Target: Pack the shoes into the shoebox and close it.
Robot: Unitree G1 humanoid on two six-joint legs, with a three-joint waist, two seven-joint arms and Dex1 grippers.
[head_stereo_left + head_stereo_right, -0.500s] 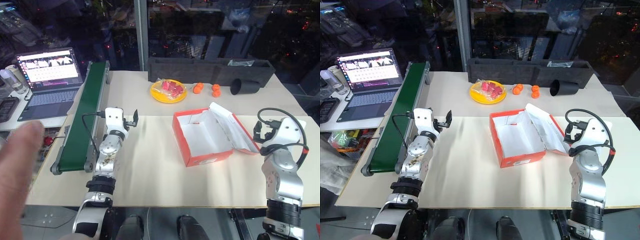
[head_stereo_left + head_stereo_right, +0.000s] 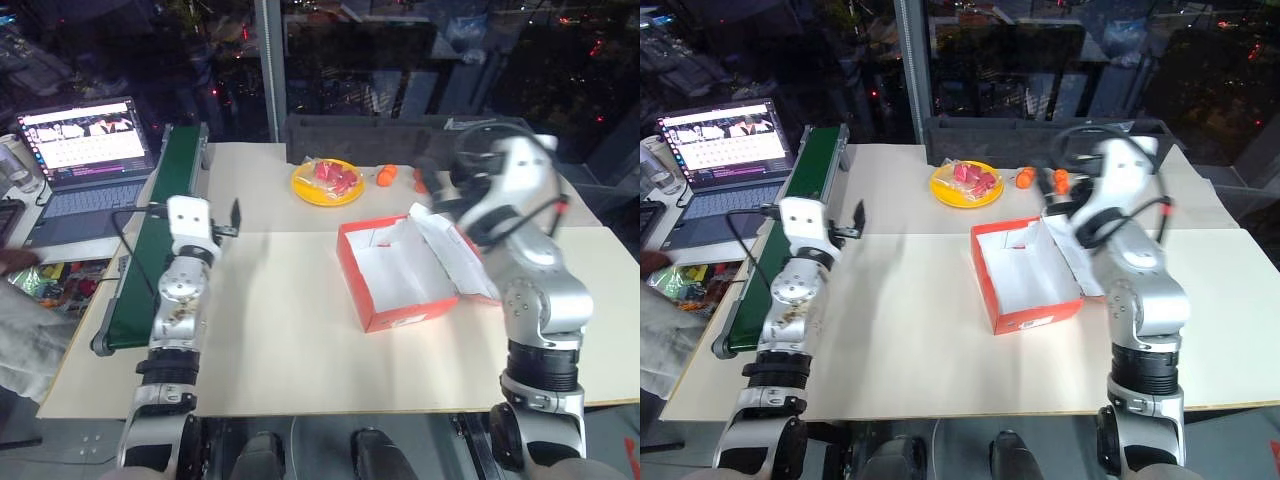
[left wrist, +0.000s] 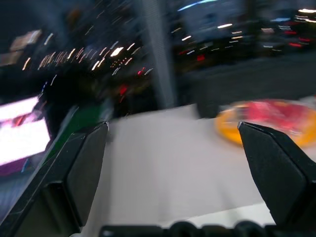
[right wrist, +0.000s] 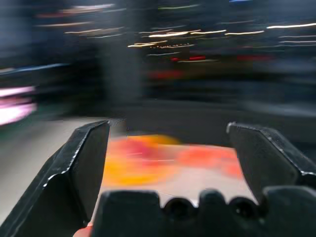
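Currently: shoebox (image 2: pixel 405 278) mid-table, lid open, interior empty, no shoes packed; left gripper (image 3: pixel 173 168) and right gripper (image 4: pixel 170 170) both spread wide, holding nothing; packing and closing remain.

laptop (image 2: pixel 82 150) open | green conveyor (image 2: pixel 150 250) | yellow plate (image 2: pixel 328 182) | grey tray (image 2: pixel 1030 133)

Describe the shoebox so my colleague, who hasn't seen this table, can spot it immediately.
On the pale table, find the yellow plate of red items near the far edge. Just nearer the robot sits the shoebox: a red-orange rectangular carton, white inside, lid flipped open, the only box there.
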